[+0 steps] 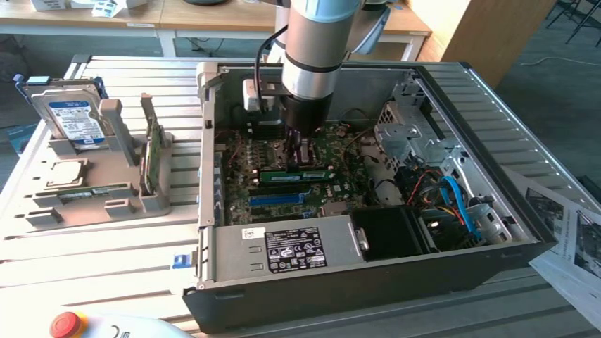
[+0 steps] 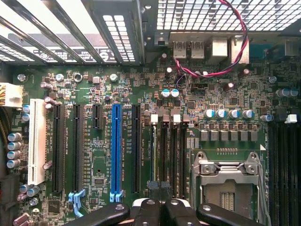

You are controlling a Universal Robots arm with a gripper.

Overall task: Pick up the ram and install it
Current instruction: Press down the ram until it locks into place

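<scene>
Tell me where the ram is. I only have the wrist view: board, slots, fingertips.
Observer: The ram lies lengthwise directly under the hand, low over the motherboard inside the open case.
Operator: Seated or held?
Observer: Cannot tell from the exterior view. The hand is shut and sits right above the stick's top edge.
Operator: Anything outside?
Observer: A grey holder stands at the exterior view's left of the case, with a hard drive and a taller green card upright in it.
</scene>
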